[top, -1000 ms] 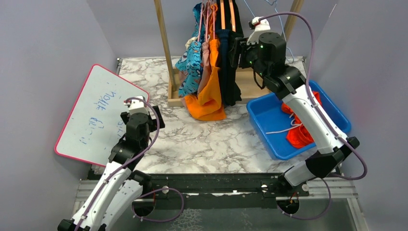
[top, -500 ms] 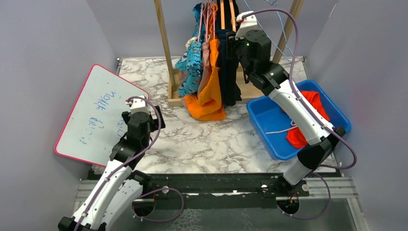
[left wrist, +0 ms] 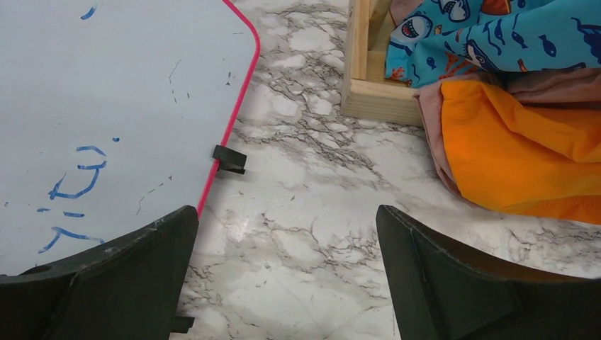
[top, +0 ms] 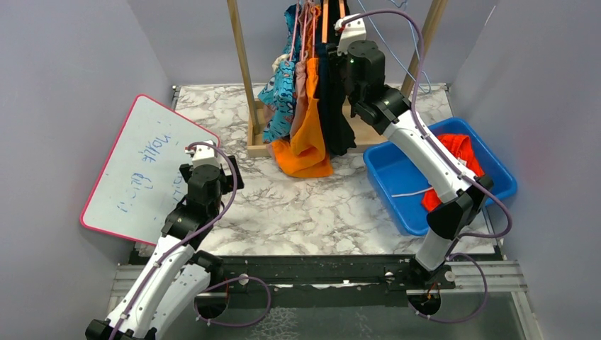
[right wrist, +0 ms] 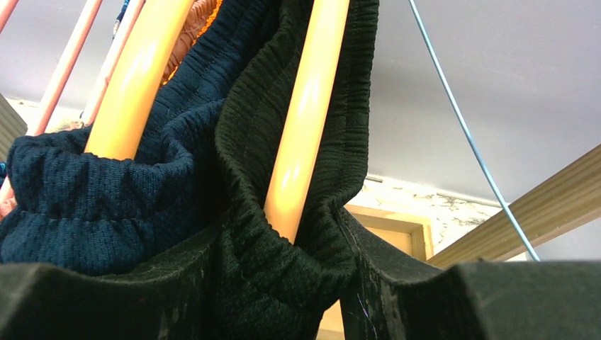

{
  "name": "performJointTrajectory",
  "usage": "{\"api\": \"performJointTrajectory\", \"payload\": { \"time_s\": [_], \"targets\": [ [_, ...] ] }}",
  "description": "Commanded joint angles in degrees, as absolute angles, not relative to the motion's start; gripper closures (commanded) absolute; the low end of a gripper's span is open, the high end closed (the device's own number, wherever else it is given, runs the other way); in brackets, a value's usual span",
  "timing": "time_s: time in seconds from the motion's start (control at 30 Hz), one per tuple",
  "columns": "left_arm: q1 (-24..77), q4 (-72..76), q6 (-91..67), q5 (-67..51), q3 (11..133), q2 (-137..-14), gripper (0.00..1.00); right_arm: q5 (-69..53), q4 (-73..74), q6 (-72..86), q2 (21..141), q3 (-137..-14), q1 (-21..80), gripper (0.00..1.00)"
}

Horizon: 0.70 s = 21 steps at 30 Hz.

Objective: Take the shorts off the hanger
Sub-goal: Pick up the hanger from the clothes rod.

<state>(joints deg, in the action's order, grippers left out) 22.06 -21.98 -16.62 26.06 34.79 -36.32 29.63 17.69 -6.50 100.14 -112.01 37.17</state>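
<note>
Several shorts hang on hangers from the wooden rack (top: 243,71): blue cartoon-print (top: 282,99), dusty pink (top: 302,81), bright orange (top: 310,145), navy (right wrist: 92,205) and black (top: 339,124). My right gripper (top: 339,62) is raised at the rack's right side. In the right wrist view its fingers (right wrist: 425,297) press on both sides of the black shorts' (right wrist: 283,276) elastic waistband, just under an orange hanger (right wrist: 305,127). Low over the marble table, my left gripper (left wrist: 287,269) stands open and holds nothing.
A blue bin (top: 397,170) at the right holds red-orange shorts (top: 457,150). A pink-edged whiteboard (top: 142,170) lies at the left, beside the left arm. The rack's wooden base (left wrist: 368,92) sits behind the orange cloth. A thin blue wire hanger (right wrist: 461,127) hangs right of the black shorts.
My right arm has shifted slightly left at the black shorts, and its fingers have narrowed onto the waistband. The left arm has not moved.
</note>
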Motion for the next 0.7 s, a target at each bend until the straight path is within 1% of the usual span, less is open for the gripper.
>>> {"api": "performJointTrajectory", "payload": {
  "time_s": [0.0, 0.07, 0.3, 0.33, 0.4, 0.5, 0.67],
  "targets": [
    [21.71, -20.78, -16.15, 24.80, 35.34, -35.70, 0.01, 31.40, 13.75, -6.42, 98.19, -110.66, 37.19, 0.82],
    [21.68, -20.78, -16.17, 24.69, 35.26, -35.78, 0.01, 32.29, 11.34, -6.86, 97.22, -109.25, 37.18, 0.87],
    [21.70, -20.82, -16.16, 24.20, 35.24, -36.23, 0.01, 35.94, 0.81, -10.88, 93.75, -102.51, 37.02, 0.93],
    [21.67, -20.77, -16.13, 24.02, 35.32, -36.31, 0.01, 35.62, 0.38, -10.97, 93.16, -101.74, 36.77, 0.95],
    [21.63, -20.77, -16.08, 23.83, 35.33, -36.41, 0.01, 33.68, 1.55, -9.80, 92.21, -101.24, 35.78, 0.99],
    [21.69, -20.82, -16.08, 23.85, 35.33, -36.26, 0.01, 31.24, 3.87, -8.39, 91.64, -101.15, 33.98, 0.99],
    [21.71, -20.74, -16.00, 23.30, 35.33, -36.42, 0.01, 21.32, 4.91, -5.35, 89.78, -99.42, 31.05, 0.99]
  ]
}}
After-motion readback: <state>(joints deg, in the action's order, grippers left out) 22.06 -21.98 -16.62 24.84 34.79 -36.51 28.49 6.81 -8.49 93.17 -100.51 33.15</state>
